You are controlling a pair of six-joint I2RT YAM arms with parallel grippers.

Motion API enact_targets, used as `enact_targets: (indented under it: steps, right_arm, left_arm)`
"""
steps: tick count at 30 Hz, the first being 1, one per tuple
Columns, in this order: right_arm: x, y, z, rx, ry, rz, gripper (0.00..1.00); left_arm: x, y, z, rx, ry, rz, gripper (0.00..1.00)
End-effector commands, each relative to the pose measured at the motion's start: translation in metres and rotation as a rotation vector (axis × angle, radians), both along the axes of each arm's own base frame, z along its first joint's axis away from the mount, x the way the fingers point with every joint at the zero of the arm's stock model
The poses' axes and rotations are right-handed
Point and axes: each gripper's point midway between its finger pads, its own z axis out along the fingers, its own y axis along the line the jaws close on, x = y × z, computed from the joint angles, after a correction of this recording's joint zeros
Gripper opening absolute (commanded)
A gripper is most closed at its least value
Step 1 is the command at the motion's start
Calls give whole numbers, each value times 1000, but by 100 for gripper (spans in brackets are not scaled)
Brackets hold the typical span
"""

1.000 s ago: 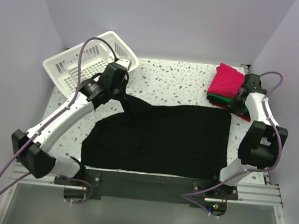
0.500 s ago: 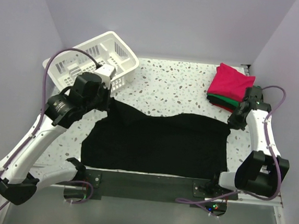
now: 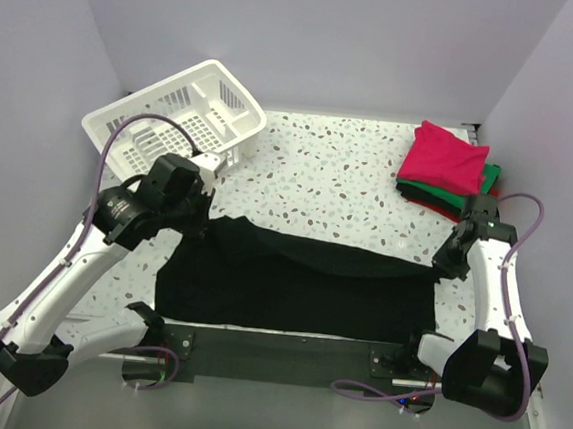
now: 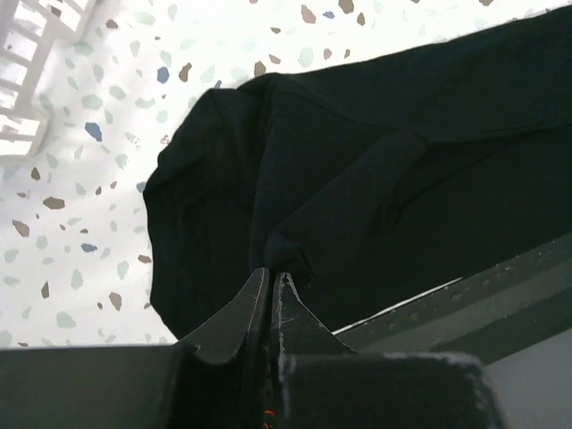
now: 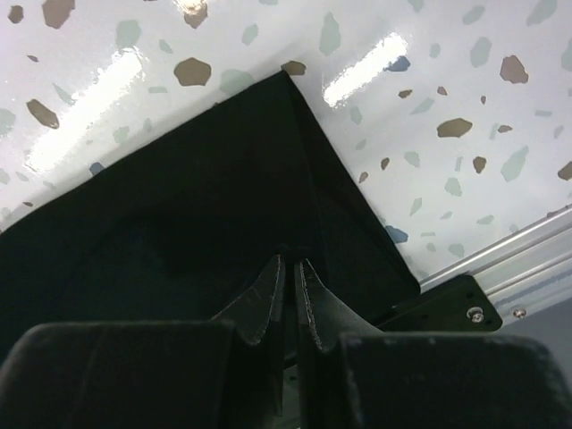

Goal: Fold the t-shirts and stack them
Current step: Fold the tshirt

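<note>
Speckled tabletop (image 3: 351, 170), frame centre, held one black t-shirt (image 3: 300, 286), upper corners clamped in left claw (image 4: 271, 279) and right claw (image 5: 288, 266); thin pinches risked slipping, collapsing the fold.

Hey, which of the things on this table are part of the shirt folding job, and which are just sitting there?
Part of the job:
- black t-shirt, pinched by the left gripper and the right gripper
- folded stack: magenta t-shirt on top, green t-shirt beneath

Just lying about:
- white basket, far left
- speckled table
</note>
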Motion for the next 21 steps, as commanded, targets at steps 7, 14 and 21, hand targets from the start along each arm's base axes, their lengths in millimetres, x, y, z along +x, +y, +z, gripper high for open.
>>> enact_targets:
  steps: [7,14,21]
  right_arm:
    - [-19,-6,11,-43,40,-49,34]
    - [-9,0,29,-25,-74,-36,58]
    - [26,30,14,113,-141,49,58]
  left_arm:
    - [-34,-6,-26,-38,156,-67,10]
    - [-47,-31,-23,-190,167,-145,46]
    - [-26,-24,-29,-175,120,-16,78]
